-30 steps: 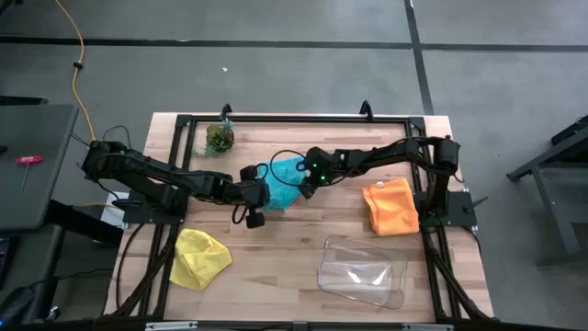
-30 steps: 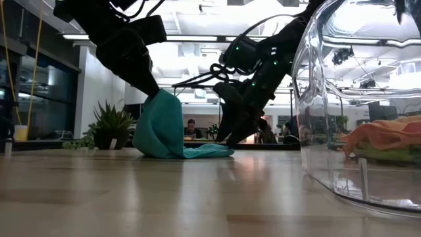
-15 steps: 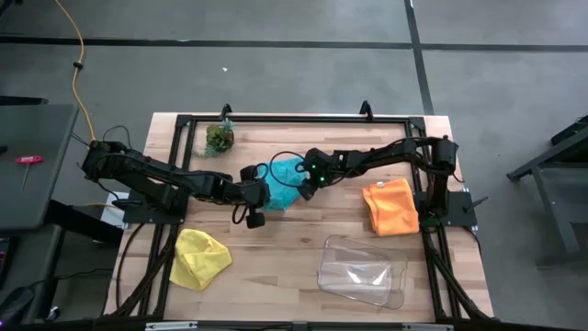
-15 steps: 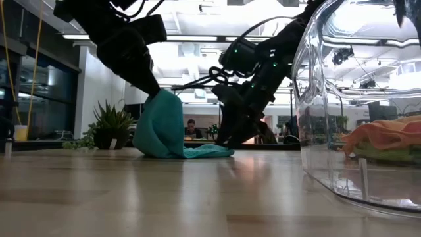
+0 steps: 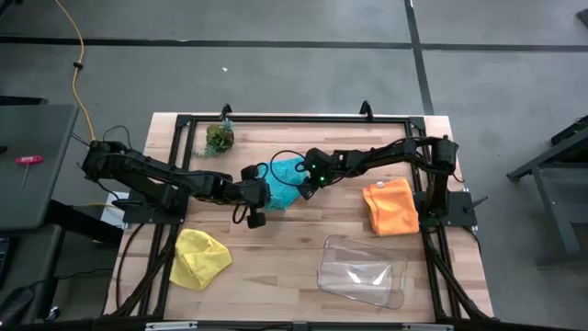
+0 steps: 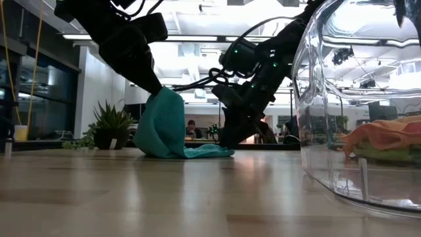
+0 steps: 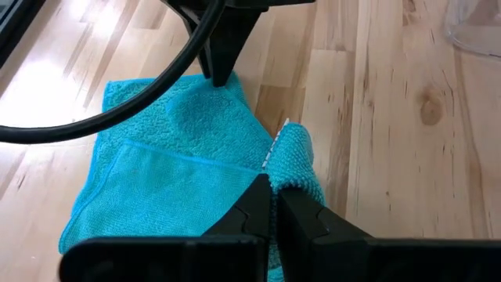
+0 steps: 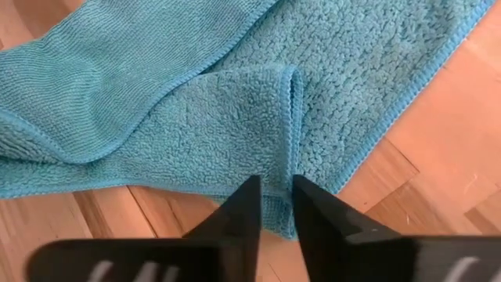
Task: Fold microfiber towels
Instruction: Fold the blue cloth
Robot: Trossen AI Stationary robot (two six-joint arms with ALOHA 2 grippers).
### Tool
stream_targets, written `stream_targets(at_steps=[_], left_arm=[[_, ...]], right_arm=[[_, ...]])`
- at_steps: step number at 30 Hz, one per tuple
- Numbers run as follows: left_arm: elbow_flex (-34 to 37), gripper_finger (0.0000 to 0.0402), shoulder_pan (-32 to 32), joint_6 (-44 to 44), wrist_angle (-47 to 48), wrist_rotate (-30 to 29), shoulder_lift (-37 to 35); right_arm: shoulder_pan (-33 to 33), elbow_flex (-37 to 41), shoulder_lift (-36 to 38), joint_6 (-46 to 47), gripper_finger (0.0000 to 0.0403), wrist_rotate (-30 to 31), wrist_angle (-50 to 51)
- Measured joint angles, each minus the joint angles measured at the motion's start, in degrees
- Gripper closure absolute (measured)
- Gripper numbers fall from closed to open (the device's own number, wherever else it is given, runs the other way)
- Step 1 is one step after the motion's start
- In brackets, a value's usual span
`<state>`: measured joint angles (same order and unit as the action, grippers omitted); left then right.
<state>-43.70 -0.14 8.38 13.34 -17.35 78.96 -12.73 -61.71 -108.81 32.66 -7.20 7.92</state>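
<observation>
Both arms meet mid-bench, toward the far side, over the teal towel [image 5: 287, 175]. From overhead it is just a crumpled teal patch between two dark arms, so the grips have to be read elsewhere.

The left wrist view settles one: the left pincer [image 7: 274, 205] is clamped on a corner of the teal towel [image 7: 180, 176], a bunched nub of cloth rising between its closed tips, with a small white tag at the hem (too small to read). The right wrist view settles the other: the right pincer [image 8: 272, 205] has its fingers close together, pinching a raised fold along the edge of the teal towel [image 8: 235, 102], part of the rest lying on the wood.

The low view adds height. The left side of the teal towel [image 6: 161, 125] stands lifted in a peak under the left arm, while its right part trails flat on the bench [image 6: 131, 197] under the right arm.

Only the overhead shows the rest of the layout: the yellow towel [image 5: 199, 258] crumpled near left, the orange towel [image 5: 390, 207] lying at the right, the clear plastic tray [image 5: 362, 270] near right, and a small leafy clump [image 5: 219, 139] at the far left. No readable writing anywhere.
</observation>
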Motion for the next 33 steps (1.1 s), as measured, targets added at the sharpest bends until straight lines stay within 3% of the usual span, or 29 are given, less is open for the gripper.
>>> stream_targets(at_steps=[5,12,18,25,29,33], left_arm=[[0.0,0.0401,0.0,0.0,0.0,0.0,0.0],[-0.8,0.0385,1.3,4.9,2.2,-3.7,0.0],[-5.8,0.0314,2.5,2.7,10.4,-2.9,0.0],[-7.3,0.0213,-0.1,4.1,11.2,0.3,0.1],[-4.9,0.0176,-2.4,7.5,8.3,1.7,1.9],[-1.8,0.0164,-3.5,8.8,1.7,1.5,4.5]], right_arm=[[0.0,0.0,0.0,-0.1,0.0396,0.0,0.0],[-0.1,0.0,1.2,-1.1,0.0401,-0.1,2.4],[0.1,0.1,8.4,-6.6,0.0402,2.1,11.9],[4.4,0.1,16.4,-10.6,0.0402,0.0,17.9],[9.3,1.1,16.7,-10.7,0.0403,-1.5,20.1],[14.0,4.3,16.3,-8.9,0.0403,-1.2,19.1]])
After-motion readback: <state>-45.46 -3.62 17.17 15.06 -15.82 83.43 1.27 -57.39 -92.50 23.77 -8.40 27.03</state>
